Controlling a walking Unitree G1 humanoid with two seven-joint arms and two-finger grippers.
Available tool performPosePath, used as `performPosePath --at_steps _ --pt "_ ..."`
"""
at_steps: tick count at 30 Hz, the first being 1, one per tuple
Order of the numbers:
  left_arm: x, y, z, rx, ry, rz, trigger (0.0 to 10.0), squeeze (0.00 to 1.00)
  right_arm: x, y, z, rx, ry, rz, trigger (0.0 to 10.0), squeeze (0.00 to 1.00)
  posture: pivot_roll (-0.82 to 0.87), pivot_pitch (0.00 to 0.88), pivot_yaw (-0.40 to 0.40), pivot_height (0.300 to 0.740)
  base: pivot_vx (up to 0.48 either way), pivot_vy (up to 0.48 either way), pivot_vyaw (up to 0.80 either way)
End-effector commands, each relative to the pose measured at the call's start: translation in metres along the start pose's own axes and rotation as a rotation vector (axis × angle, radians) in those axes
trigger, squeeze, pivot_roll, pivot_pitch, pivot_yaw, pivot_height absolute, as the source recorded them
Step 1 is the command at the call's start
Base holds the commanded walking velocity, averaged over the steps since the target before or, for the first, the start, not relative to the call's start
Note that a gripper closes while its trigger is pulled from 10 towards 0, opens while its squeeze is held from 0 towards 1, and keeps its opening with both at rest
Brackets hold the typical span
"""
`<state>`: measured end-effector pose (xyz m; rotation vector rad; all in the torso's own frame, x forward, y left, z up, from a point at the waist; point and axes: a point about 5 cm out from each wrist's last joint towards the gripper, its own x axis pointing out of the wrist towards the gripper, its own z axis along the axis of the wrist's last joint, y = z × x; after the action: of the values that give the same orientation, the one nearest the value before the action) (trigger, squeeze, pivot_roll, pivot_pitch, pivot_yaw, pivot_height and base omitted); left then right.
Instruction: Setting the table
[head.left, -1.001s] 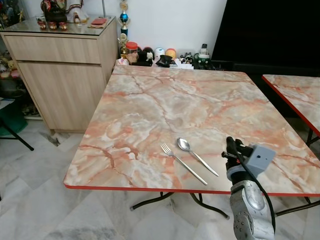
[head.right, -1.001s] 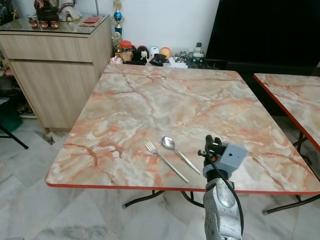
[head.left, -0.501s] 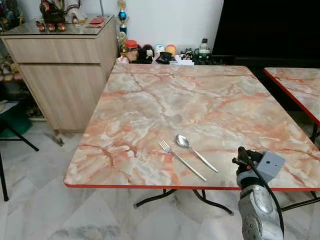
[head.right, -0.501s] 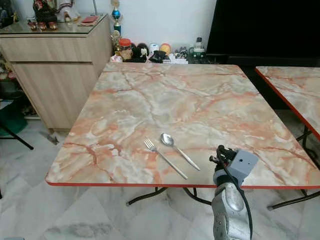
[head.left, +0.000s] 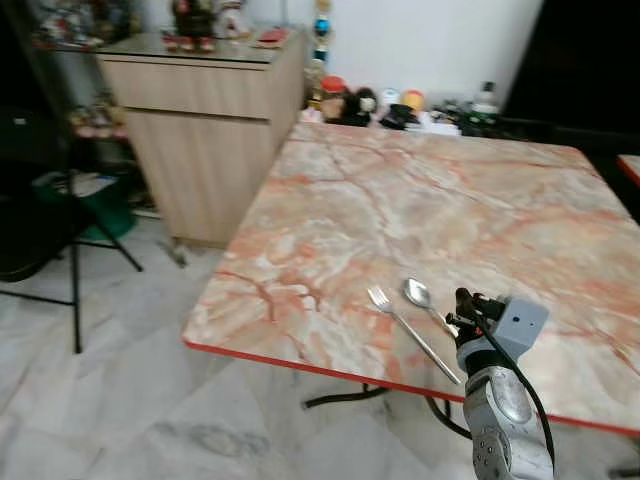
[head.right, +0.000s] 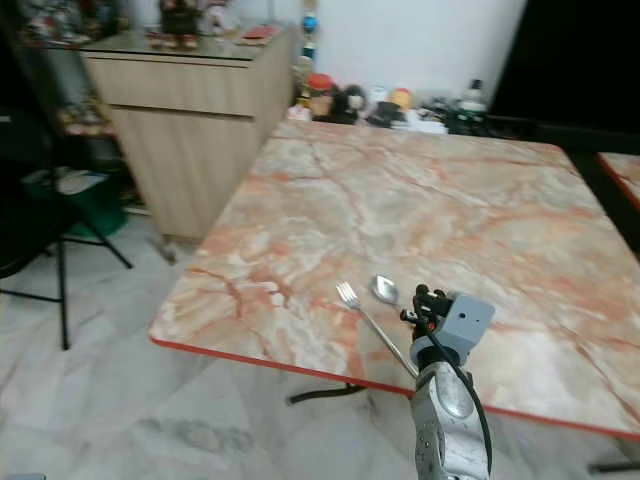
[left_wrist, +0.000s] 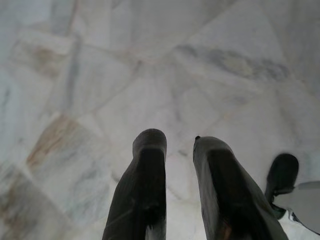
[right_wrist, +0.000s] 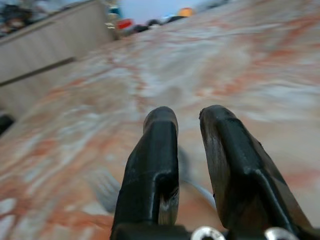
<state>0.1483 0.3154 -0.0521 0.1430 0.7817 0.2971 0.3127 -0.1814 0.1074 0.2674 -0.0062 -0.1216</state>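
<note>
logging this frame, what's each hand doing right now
Left hand: open, empty, hanging over the floor.
Right hand: open, empty, over the table's near edge by the fork and spoon.

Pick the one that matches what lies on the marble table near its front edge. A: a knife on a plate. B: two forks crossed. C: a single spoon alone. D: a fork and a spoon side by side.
D: the fork and the spoon lie side by side on the marble table near its red front edge, just ahead of the right gripper, with no plate or knife there.
</note>
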Motion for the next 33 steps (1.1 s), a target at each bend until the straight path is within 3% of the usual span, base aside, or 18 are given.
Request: performPosePath --at_steps 1,7,13,17,18,19,20,26,33 --pt "-0.001 0.0 -0.005 0.024 0.025 -0.014 10.0 0.0 0.001 0.001 0.001 -0.007 0.001 0.015 10.0 0.0 0.13 0.002 0.01 0.74 0.0 0.0 0.8" --pt "-0.001 -0.002 -0.006 0.018 0.026 -0.013 10.0 0.0 0.004 0.007 0.003 -0.038 0.003 0.079 10.0 0.0 0.14 0.013 -0.004 0.74 0.0 0.0 0.74" --pt "-0.002 -0.004 -0.007 0.002 0.028 -0.007 10.0 0.0 0.006 0.007 0.006 -0.109 0.039 0.14 10.0 0.0 0.14 0.024 -0.016 0.74 0.0 0.0 0.0" --pt "-0.002 -0.007 -0.01 -0.008 0.031 -0.006 10.0 0.0 0.002 0.002 0.01 -0.249 0.093 0.236 10.0 0.0 0.14 0.028 -0.02 0.74 0.0 0.0 0.0" --pt "-0.003 -0.007 -0.011 -0.008 0.033 -0.006 10.0 0.0 0.001 -0.004 0.011 -0.274 0.113 0.236 10.0 0.85 0.13 0.03 -0.021 0.74 0.0 0.0 0.0" --pt "-0.003 -0.007 -0.011 -0.009 0.034 -0.006 10.0 0.0 0.001 -0.007 0.011 -0.279 0.119 0.233 10.0 0.85 0.13 0.03 -0.021 0.74 0.0 0.0 0.0" --pt "-0.003 -0.007 -0.011 -0.007 0.035 -0.007 10.0 0.0 0.0 -0.01 0.012 -0.282 0.127 0.229 10.0 1.0 0.13 0.034 -0.022 0.74 0.0 0.0 0.0" --pt "-0.003 -0.007 -0.012 -0.005 0.039 -0.009 10.0 0.0 -0.007 -0.03 0.009 -0.315 0.258 0.215 10.0 1.0 0.12 0.039 -0.025 0.74 0.0 0.0 0.0" --pt "-0.002 -0.01 -0.011 0.002 0.039 -0.019 10.0 0.0 -0.013 -0.033 0.002 -0.251 0.349 0.209 10.0 1.0 0.12 0.041 -0.024 0.74 0.0 0.0 0.0"
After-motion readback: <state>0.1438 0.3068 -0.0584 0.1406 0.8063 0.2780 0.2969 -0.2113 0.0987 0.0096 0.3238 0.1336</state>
